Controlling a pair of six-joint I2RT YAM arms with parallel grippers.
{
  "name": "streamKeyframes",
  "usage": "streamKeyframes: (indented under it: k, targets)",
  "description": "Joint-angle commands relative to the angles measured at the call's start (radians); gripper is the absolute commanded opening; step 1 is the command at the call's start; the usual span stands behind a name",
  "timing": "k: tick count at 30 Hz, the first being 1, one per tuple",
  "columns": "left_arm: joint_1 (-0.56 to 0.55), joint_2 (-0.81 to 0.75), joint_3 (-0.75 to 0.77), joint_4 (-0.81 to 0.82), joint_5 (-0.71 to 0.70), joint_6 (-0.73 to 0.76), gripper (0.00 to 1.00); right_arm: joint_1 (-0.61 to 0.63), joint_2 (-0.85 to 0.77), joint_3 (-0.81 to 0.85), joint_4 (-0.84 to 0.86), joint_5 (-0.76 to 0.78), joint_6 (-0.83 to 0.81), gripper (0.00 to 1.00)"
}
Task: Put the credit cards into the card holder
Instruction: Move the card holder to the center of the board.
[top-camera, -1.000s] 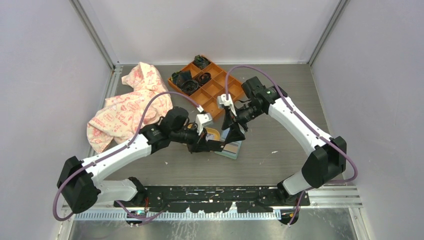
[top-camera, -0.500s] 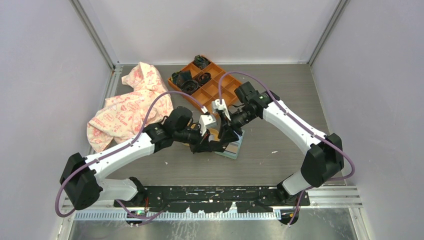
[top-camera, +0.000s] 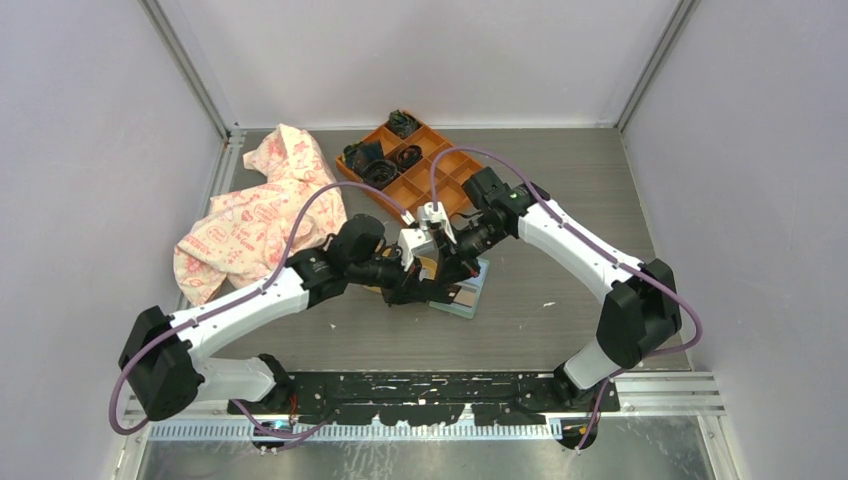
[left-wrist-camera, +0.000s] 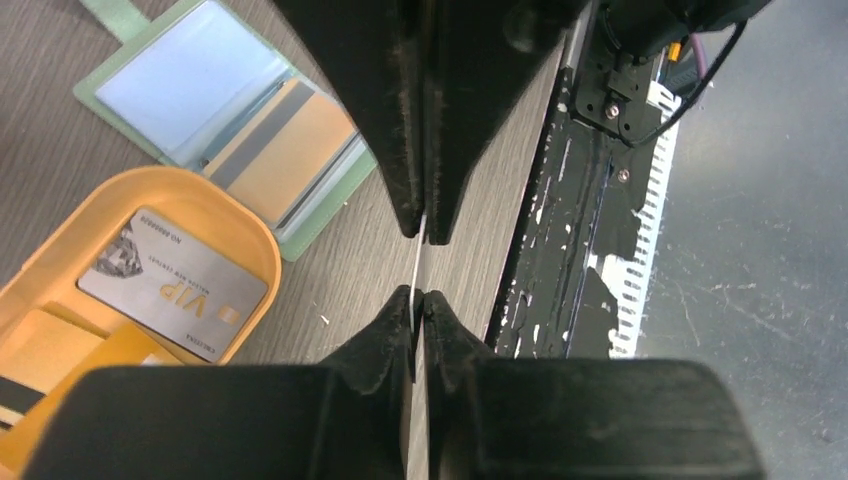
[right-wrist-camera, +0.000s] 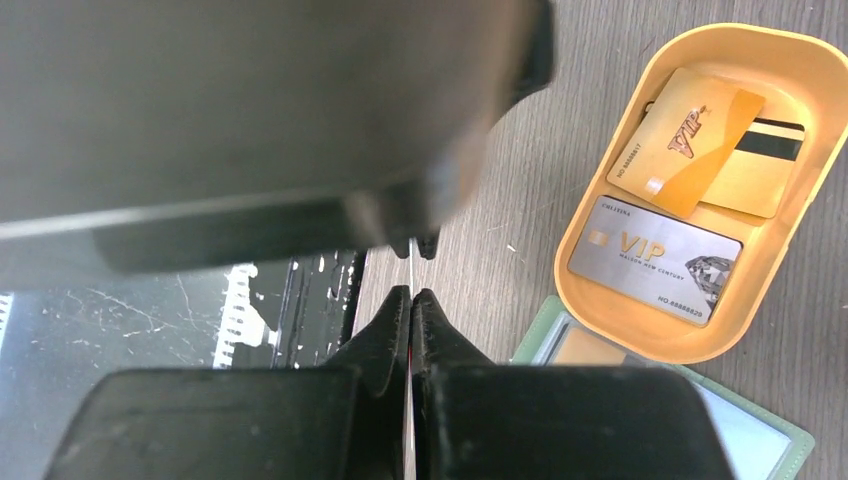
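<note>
— Looking from above: finding the left pincer (top-camera: 425, 291) and right pincer (top-camera: 456, 272) meeting tip to tip over the card holder (top-camera: 474, 295), lying open on the worktop (top-camera: 580, 160). Noting open room to its right, and the orange tray (top-camera: 420, 180) close behind.

— Switching to the left wrist: the left pincer starting to open, the right squeezing shut on one credit card (left-wrist-camera: 417, 265), edge-on, showing only a pale sliver. Catching the holder's blue and tan lining here.

— Turning to the right wrist: seeing a grey card (right-wrist-camera: 655, 258) and gold card (right-wrist-camera: 685, 140) lying in the yellow dish (right-wrist-camera: 700, 35), its rim meeting the holder's green edge.
</note>
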Motion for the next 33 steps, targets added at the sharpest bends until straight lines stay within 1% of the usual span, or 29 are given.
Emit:
streamKeyframes:
  k: [1, 2, 3, 4, 6, 8, 10, 12, 14, 16, 17, 19, 20, 23, 24, 26, 29, 33]
  targets:
    - [-0.002, -0.067, -0.028, 0.121, -0.113, -0.062, 0.24, 0.002, -0.01, 0.056, -0.033, 0.044, 0.002, 0.01]
    - [-0.001, -0.091, -0.053, 0.152, -0.167, -0.09, 0.36, -0.011, -0.012, 0.072, -0.049, 0.074, 0.005, 0.01]
    - [-0.001, -0.117, -0.1, 0.193, -0.213, -0.117, 0.43, -0.037, -0.012, 0.089, -0.068, 0.091, 0.006, 0.01]
    - [-0.002, -0.148, -0.143, 0.247, -0.255, -0.151, 0.49, -0.071, -0.014, 0.098, -0.082, 0.096, 0.007, 0.01]
    - [0.0, -0.204, -0.236, 0.368, -0.277, -0.235, 0.56, -0.136, -0.027, 0.091, -0.08, 0.109, 0.032, 0.01]
    - [-0.001, -0.221, -0.318, 0.48, -0.273, -0.349, 0.56, -0.173, -0.048, 0.04, -0.009, 0.186, 0.104, 0.01]
    - [-0.009, -0.194, -0.365, 0.563, -0.26, -0.466, 0.52, -0.185, -0.07, -0.046, 0.153, 0.341, 0.279, 0.01]
    - [-0.034, -0.147, -0.366, 0.569, -0.289, -0.518, 0.5, -0.2, -0.066, -0.109, 0.295, 0.519, 0.403, 0.01]
    - [-0.048, -0.097, -0.335, 0.539, -0.363, -0.536, 0.5, -0.231, -0.03, -0.104, 0.347, 0.618, 0.48, 0.01]
    - [-0.051, -0.045, -0.265, 0.476, -0.446, -0.538, 0.49, -0.27, -0.005, -0.068, 0.343, 0.651, 0.543, 0.01]
    - [-0.051, -0.001, -0.224, 0.444, -0.486, -0.515, 0.49, -0.305, -0.009, -0.062, 0.348, 0.649, 0.571, 0.01]
    - [-0.049, 0.091, -0.134, 0.393, -0.554, -0.478, 0.5, -0.36, -0.043, -0.08, 0.383, 0.645, 0.613, 0.01]
    - [-0.049, 0.148, -0.075, 0.337, -0.584, -0.468, 0.5, -0.388, -0.065, -0.094, 0.411, 0.638, 0.627, 0.01]
    - [-0.049, 0.339, 0.141, 0.147, -0.594, -0.475, 0.49, -0.481, -0.114, -0.115, 0.426, 0.585, 0.655, 0.01]
    - [-0.049, 0.404, 0.241, 0.077, -0.585, -0.482, 0.49, -0.506, -0.124, -0.118, 0.424, 0.565, 0.663, 0.01]
    - [-0.048, 0.509, 0.36, -0.02, -0.575, -0.499, 0.5, -0.541, -0.138, -0.123, 0.425, 0.534, 0.672, 0.01]
    - [-0.049, 0.616, 0.459, -0.083, -0.59, -0.511, 0.52, -0.561, -0.143, -0.125, 0.423, 0.516, 0.677, 0.01]
    - [-0.051, 0.707, 0.549, -0.167, -0.62, -0.512, 0.55, -0.561, -0.143, -0.124, 0.42, 0.505, 0.676, 0.01]
